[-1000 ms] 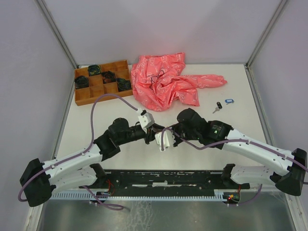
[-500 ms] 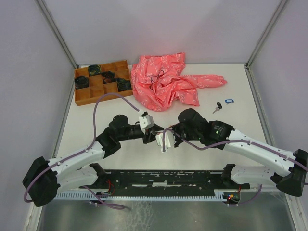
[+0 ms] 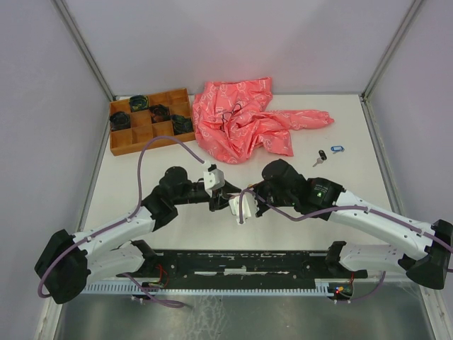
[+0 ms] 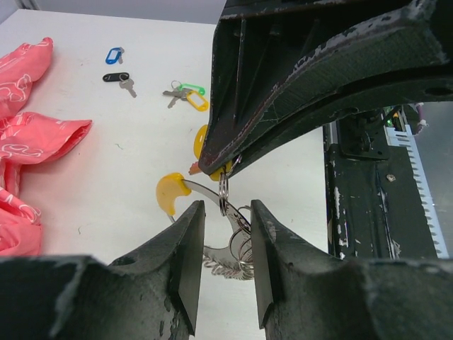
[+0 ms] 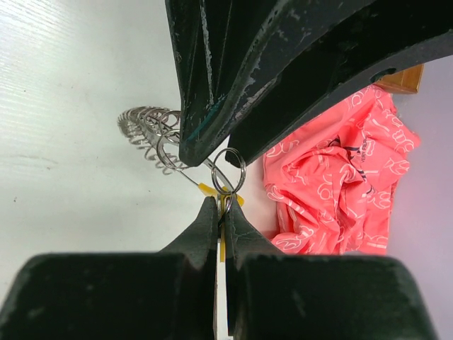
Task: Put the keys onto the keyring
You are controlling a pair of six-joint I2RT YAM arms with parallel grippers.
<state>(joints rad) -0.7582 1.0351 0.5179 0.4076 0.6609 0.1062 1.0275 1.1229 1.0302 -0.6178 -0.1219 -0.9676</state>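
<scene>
Keyring is held in the air between both grippers, its coil low and its yellow segment off to one side. Right gripper is pinched fully closed on the keyring, at a small ring by its tip. Left gripper is about a quarter open astride the coil (gripping nothing). Keys lie loose on the table beyond, apart from it, with a pink cloth nearby.

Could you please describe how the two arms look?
The left arm and right arm have white links, black joints and a purple cable each. The right one shows a small green light. The jaws are black and scuffed.
</scene>
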